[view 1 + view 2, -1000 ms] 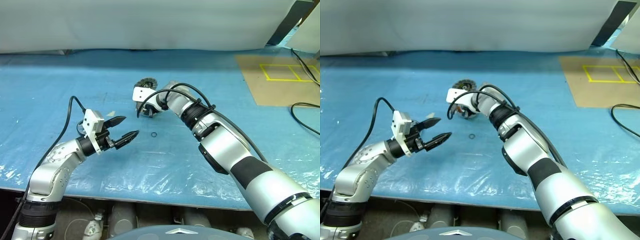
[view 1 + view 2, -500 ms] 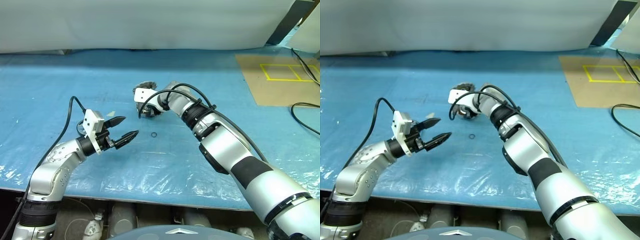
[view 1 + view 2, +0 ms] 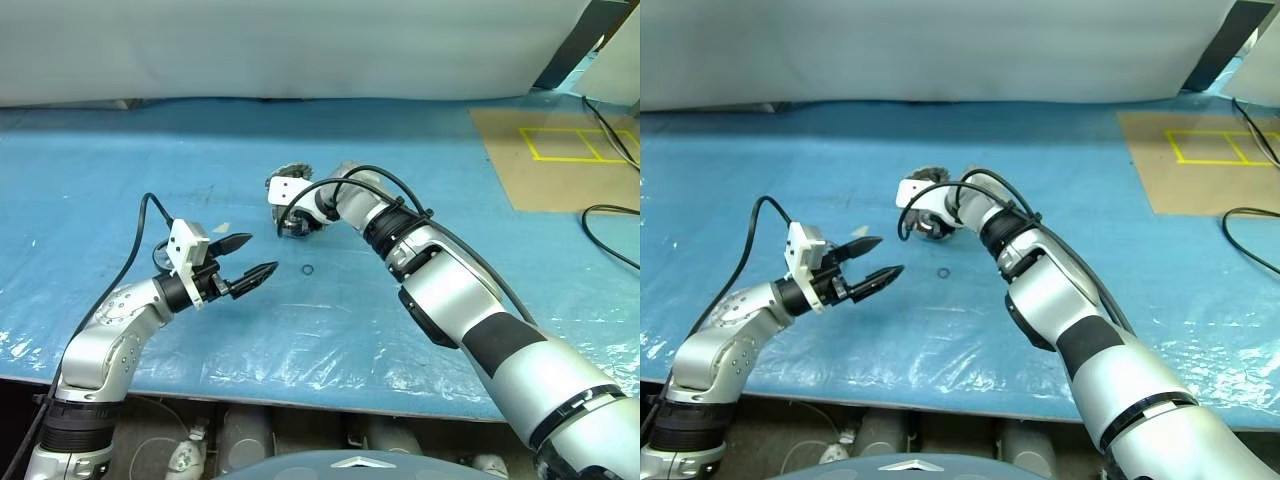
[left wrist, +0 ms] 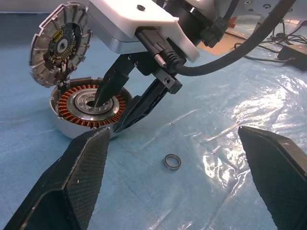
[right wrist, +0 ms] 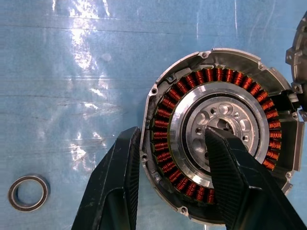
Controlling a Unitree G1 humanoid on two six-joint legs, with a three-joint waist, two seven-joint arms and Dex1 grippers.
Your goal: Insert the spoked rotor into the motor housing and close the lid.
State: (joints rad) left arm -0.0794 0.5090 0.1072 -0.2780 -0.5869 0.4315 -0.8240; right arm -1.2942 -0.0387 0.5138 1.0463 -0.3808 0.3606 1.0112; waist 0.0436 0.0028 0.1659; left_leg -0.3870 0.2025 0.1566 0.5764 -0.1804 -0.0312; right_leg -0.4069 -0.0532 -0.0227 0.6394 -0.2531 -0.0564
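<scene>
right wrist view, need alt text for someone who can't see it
Seen from above, the right gripper straddles one side of the motor housing on blue plastic sheeting, one finger outside its rim and one over its silver centre. A small metal ring lies apart.

The motor housing (image 4: 91, 109) lies on the surface (image 3: 120, 180), the lid (image 4: 60, 45) propped just behind (small ring (image 4: 171, 162) nearer).

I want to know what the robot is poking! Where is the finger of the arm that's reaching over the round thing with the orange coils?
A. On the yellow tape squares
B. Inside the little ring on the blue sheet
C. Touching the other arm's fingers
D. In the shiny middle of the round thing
D: one finger of the right gripper is over the silver centre of the motor housing, the other outside its rim.
</scene>
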